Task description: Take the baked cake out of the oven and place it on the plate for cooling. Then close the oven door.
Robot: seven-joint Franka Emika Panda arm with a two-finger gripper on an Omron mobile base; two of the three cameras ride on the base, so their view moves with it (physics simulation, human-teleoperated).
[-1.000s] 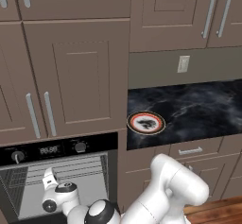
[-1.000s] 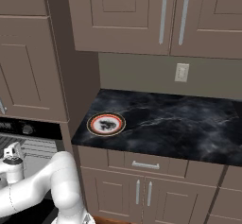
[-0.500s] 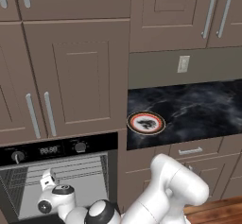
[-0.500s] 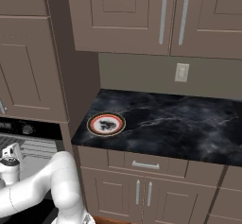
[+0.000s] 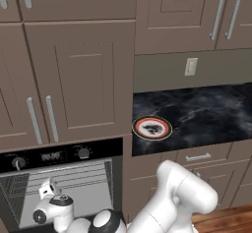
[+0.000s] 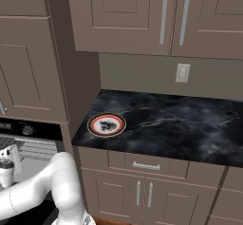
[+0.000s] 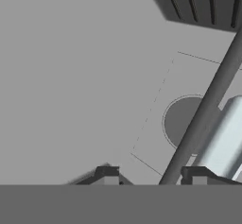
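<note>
With the oven (image 5: 59, 178) open and its light grey racked interior exposed, we see the gripper (image 7: 151, 176) in front of the oven at lower left of the left base view, jaws parted with a clear gap between the tips and nothing between them. In the hand view a thin dark rack bar (image 7: 203, 109) runs diagonally just past the right tip, with a pale rounded bar (image 7: 226, 142) beside it; we can't make out the cake. The plate (image 5: 152, 128) sits bare on the black marble worktop (image 5: 211, 114), near its left front edge, well apart from the arm.
</note>
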